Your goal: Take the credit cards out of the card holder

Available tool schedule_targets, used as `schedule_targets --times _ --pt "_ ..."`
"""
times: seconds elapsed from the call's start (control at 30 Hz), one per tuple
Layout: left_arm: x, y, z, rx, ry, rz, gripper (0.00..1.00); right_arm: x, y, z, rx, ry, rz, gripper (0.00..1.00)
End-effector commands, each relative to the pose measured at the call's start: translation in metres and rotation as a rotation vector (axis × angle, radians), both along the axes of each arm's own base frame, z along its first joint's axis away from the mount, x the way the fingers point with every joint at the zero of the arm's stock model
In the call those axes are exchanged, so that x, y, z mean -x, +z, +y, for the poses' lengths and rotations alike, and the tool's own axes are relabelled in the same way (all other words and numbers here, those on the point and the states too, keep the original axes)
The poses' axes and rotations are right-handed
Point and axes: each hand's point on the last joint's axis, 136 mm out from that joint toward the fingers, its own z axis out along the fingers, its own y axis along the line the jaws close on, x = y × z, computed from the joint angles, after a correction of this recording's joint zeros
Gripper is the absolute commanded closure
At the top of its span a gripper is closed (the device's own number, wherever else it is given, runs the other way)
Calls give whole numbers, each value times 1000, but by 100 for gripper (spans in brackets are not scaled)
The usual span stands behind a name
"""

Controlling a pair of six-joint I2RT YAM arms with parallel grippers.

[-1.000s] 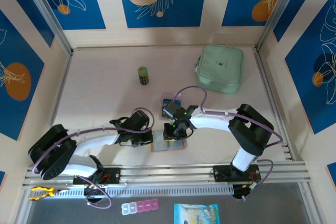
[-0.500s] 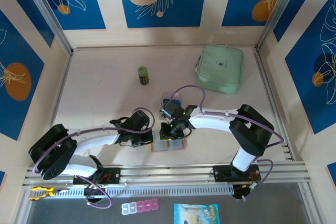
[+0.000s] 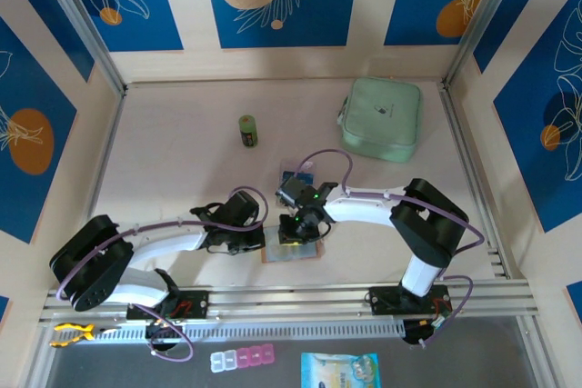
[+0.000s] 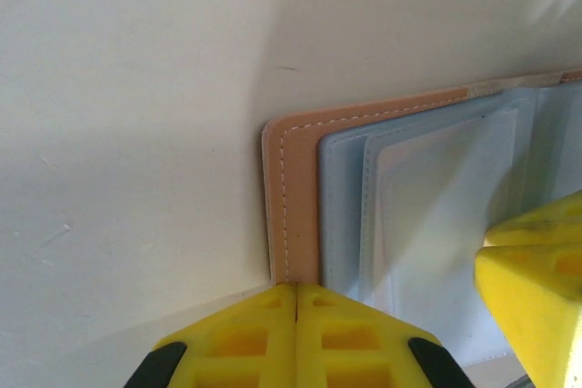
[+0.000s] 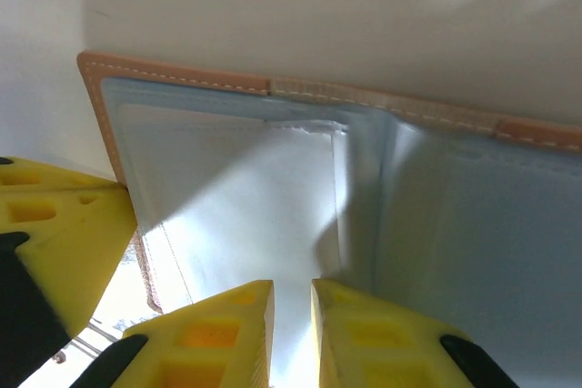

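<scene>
Pink card holder [image 4: 289, 179] lies open on the table [image 4: 136, 88]; the closed left gripper [image 4: 297, 297] touches its left edge, while the right gripper [image 5: 292, 302] sits over its middle, nearly closed, holding nothing.

Mint-green pouch [image 3: 382, 119], small green can [image 3: 247, 130]

Can see much of the card holder [image 3: 293, 253] from above; rest buried under both wrists. Loses its right and lower parts to the frame edge in both wrist views. Cannot tell through the milky pockets whether any card sits inside. Cannot tell if anything thin is pinched in the slim slit between the jaws of the left gripper. Half hidden behind the right wrist: blue credit card [image 3: 291, 175], print too small to read. Likewise unreadable: label on the green bottle [image 3: 247, 130].
</scene>
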Motion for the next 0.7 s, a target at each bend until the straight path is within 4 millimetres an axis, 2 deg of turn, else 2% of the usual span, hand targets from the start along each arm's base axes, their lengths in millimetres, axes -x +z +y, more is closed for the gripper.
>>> schedule_targets --times 0.0,0.3,0.53,0.67 --pt "3 -5 6 -41 -11 5 97 1 3 -14 28 -8 -2 80" --pt "-1 4 3 -38 -14 -7 97 2 -6 -15 -2 -9 26 80" --pt "-10 27 -6 15 -2 -53 96 1 -9 -20 -16 -18 31 82" --pt "-15 43 -17 82 12 -82 87 2 -10 -22 -33 -26 38 82"
